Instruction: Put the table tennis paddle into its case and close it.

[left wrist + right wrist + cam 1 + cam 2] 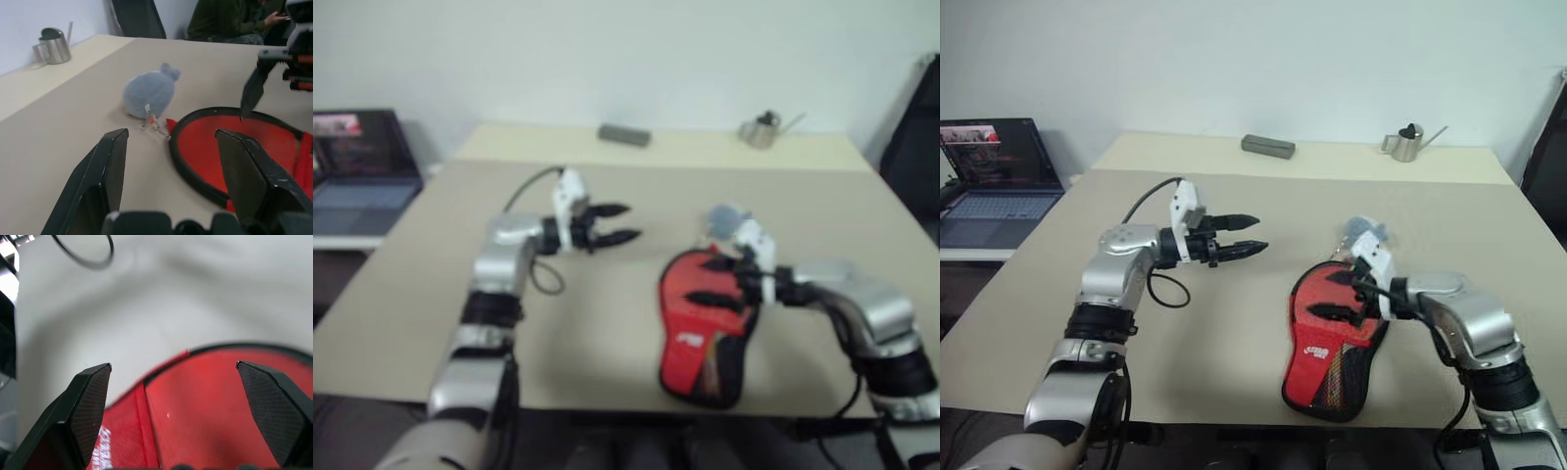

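**Case lies under the right gripper, long axis running toward the robot**

The case (1332, 343) is seen near the table's (1234, 352) front edge, its round end farthest. Above that end the right gripper (1342, 296) is held open and empty. The left gripper (1252, 235), parted and empty, is pointed toward the case from well apart. A grey pompom (149, 95) is seen just beyond the case. The paddle cannot be told apart.

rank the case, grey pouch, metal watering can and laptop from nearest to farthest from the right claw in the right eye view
From the right claw:
1. case, directly beneath it.
2. grey pouch, at the far edge, left of the watering can.
3. metal watering can, at the far edge.
4. laptop, off the table's left side.
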You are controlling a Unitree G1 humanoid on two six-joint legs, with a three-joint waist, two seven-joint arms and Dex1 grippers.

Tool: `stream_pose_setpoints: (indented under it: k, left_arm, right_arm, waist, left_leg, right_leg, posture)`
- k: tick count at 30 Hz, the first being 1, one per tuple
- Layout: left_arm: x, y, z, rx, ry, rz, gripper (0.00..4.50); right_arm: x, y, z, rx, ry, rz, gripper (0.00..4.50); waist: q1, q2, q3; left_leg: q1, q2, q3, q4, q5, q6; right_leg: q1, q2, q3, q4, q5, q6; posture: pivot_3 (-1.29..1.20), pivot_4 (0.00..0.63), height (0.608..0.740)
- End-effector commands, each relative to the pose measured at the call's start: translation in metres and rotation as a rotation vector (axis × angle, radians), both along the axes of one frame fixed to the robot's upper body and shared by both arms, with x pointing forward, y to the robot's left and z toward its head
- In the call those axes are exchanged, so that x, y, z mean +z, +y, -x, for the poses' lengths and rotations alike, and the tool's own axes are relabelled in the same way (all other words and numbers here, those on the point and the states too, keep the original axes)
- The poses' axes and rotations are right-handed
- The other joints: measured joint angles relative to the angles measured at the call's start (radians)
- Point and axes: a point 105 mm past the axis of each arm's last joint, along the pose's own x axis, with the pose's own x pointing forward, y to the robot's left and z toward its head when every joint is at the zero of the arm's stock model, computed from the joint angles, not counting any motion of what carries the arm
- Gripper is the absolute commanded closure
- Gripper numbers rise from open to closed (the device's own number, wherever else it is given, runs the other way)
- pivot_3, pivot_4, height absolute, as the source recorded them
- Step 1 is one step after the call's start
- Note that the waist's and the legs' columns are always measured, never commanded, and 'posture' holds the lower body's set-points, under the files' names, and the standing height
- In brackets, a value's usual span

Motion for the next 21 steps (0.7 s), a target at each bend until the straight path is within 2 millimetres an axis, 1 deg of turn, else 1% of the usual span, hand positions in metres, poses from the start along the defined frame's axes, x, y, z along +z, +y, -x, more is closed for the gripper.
stream_pose_setpoints:
  k: [1, 3, 6, 9, 11, 14, 16, 18, 21]
  left_arm:
    - [0.007, -0.017, 0.02, -0.144, -0.044, -0.032, 1.45]
    - [0.002, -0.023, 0.025, -0.189, -0.06, -0.066, 1.45]
    - [-0.005, -0.03, 0.025, -0.231, -0.084, -0.115, 1.45]
    - [-0.008, -0.048, 0.023, -0.274, -0.064, -0.118, 1.45]
    - [-0.007, -0.058, 0.019, -0.268, -0.039, -0.104, 1.45]
    - [-0.007, -0.078, 0.024, -0.341, -0.035, -0.106, 1.45]
    - [-0.01, -0.088, 0.023, -0.352, -0.038, -0.122, 1.45]
    - [-0.018, -0.096, 0.027, -0.393, -0.042, -0.163, 1.45]
    - [-0.029, -0.101, 0.028, -0.421, -0.049, -0.224, 1.45]
  right_arm:
    - [0.03, -0.012, 0.015, 0.018, -0.06, -0.041, 0.0]
    - [0.035, -0.025, 0.022, -0.003, -0.058, -0.032, 0.0]
    - [0.037, -0.043, 0.029, -0.046, -0.043, 0.002, 0.0]
    - [0.035, -0.056, 0.035, -0.092, -0.023, 0.017, 0.0]
    - [0.033, -0.06, 0.036, -0.113, -0.02, 0.026, 0.0]
    - [0.029, -0.065, 0.04, -0.136, -0.003, 0.029, 0.0]
    - [0.027, -0.066, 0.042, -0.144, 0.002, 0.032, 0.0]
    - [0.026, -0.068, 0.042, -0.155, 0.002, 0.039, 0.0]
    - [0.026, -0.07, 0.042, -0.164, 0.0, 0.042, 0.0]
  waist:
    - [0.001, 0.0, 0.002]
    - [0.004, 0.0, 0.003]
    - [0.005, 0.0, 0.004]
    - [0.004, -0.001, 0.005]
    - [0.004, -0.001, 0.005]
    - [0.002, -0.001, 0.005]
    - [0.001, -0.001, 0.006]
    - [0.0, -0.001, 0.006]
    - [-0.001, -0.001, 0.006]
  left_leg:
    - [0.0, 0.0, 0.0, 0.0, 0.0, 0.0]
    - [-0.001, 0.0, 0.0, 0.0, 0.0, 0.0]
    - [-0.001, 0.0, 0.0, 0.0, 0.0, 0.0]
    - [-0.001, -0.001, 0.0, 0.0, 0.0, 0.0]
    - [-0.001, -0.001, 0.001, 0.0, 0.0, 0.0]
    - [-0.001, -0.001, 0.002, 0.0, 0.0, 0.0]
    - [-0.001, -0.001, 0.003, 0.0, 0.0, 0.0]
    - [-0.001, -0.001, 0.003, 0.0, 0.0, 0.0]
    - [0.0, -0.001, 0.003, 0.0, 0.0, 0.0]
  right_leg:
    - [0.0, 0.0, 0.0, 0.0, 0.0, 0.0]
    - [0.0, 0.0, 0.0, -0.001, 0.0, 0.0]
    - [0.0, 0.0, 0.0, -0.002, 0.0, 0.0]
    - [0.0, 0.0, 0.0, -0.002, 0.0, 0.0]
    - [0.0, 0.0, 0.0, -0.001, 0.0, 0.0]
    - [0.0, 0.0, -0.001, -0.001, 0.0, 0.0]
    - [0.0, 0.0, -0.001, -0.002, 0.0, 0.001]
    - [0.0, 0.0, -0.001, -0.002, 0.0, 0.001]
    - [0.0, 0.0, -0.001, -0.001, 0.0, 0.001]
  posture:
    - [0.0, 0.15, 0.74]
    - [0.0, 0.15, 0.74]
    - [0.0, 0.15, 0.74]
    - [0.0, 0.15, 0.74]
    - [0.0, 0.15, 0.74]
    - [0.0, 0.15, 0.74]
    - [0.0, 0.15, 0.74]
    - [0.0, 0.15, 0.74]
    - [0.0, 0.15, 0.74]
